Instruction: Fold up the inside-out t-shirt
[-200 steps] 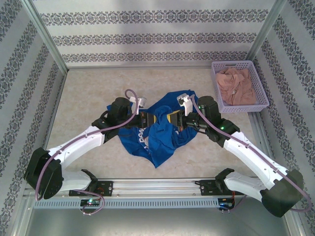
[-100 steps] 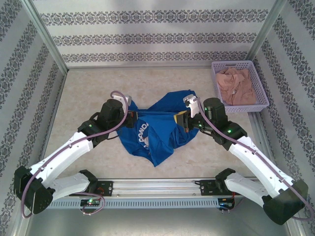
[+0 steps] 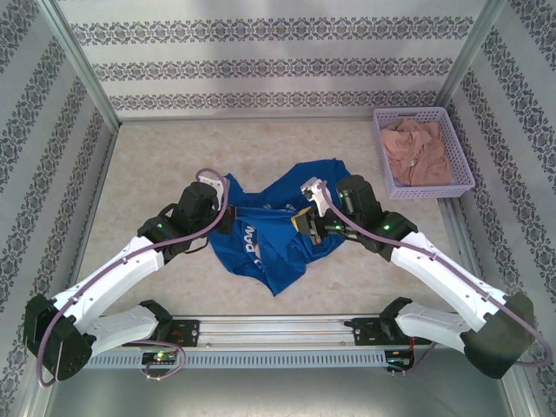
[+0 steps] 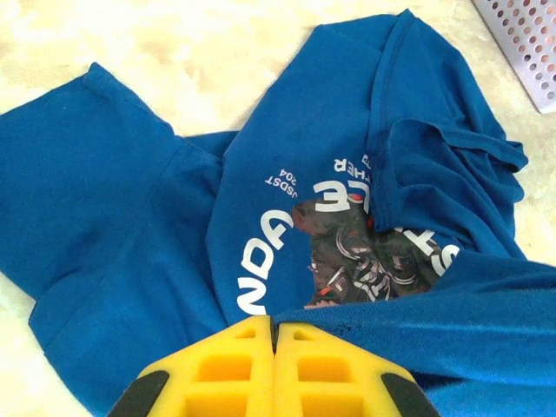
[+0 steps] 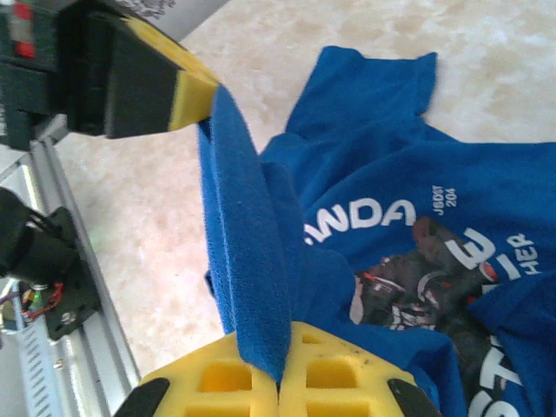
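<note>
1. Now both jaws are pressed together, each pinching one end of a raised ridge of the t-shirt [image 3: 278, 261].
2. You see that ridge run left-right at mid-frame, with the rest lying on the worktop [image 3: 156, 165] below it.

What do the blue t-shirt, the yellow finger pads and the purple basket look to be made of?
The t-shirt: soft matte knit, probably cotton; it drapes, creases and shows a fuzzy edge. The yellow pads: matte moulded rubber or foam, judging by the recessed pockets; which one I cannot tell. The basket: pale purple plastic, with a regular grid of holes.
</note>
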